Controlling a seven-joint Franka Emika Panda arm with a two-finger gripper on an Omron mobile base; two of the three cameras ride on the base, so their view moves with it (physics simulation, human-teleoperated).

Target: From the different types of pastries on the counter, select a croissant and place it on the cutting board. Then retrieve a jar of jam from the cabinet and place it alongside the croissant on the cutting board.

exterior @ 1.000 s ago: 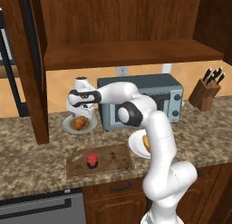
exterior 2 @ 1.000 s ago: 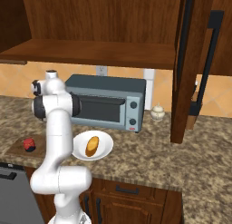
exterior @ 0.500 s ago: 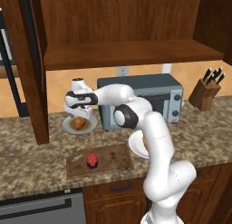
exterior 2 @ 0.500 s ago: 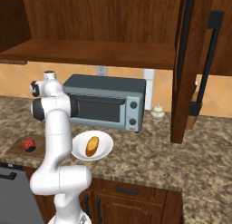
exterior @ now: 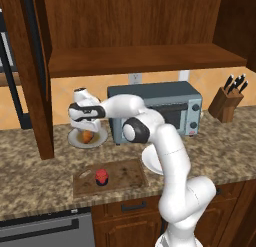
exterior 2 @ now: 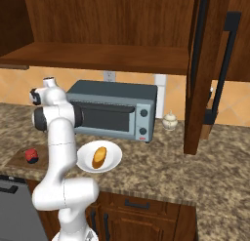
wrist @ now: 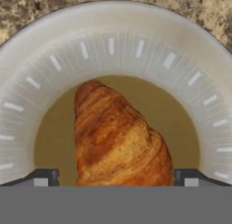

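The croissant [wrist: 118, 136], orange-brown and tapered, lies in the middle of a white plate [wrist: 113, 32]; the same croissant [exterior: 87, 136] and plate [exterior: 74, 139] sit on the counter [exterior: 30, 186] left of the toaster oven. My gripper [wrist: 116, 180] hangs open just above it, one fingertip [wrist: 43, 177] on each side of the pastry and apart from it. From the left base, the gripper [exterior: 86, 128] points down over that plate. The jar of jam [exterior: 101, 176] stands on the cutting board [exterior: 127, 173]. The longer golden pastry [exterior 2: 99, 157] rests on a second plate [exterior 2: 114, 150].
A grey toaster oven [exterior: 160, 111] stands right behind my arm. A knife block [exterior: 227, 103] is at the far right, a small white pot [exterior 2: 170, 120] beside the oven. The open cabinet shelf [exterior: 145, 58] hangs overhead, with its door [exterior: 37, 81] just left of the croissant plate.
My hand has sunk a little lower and slightly left over the croissant plate. The jar, the board and both pastries have stayed in place.
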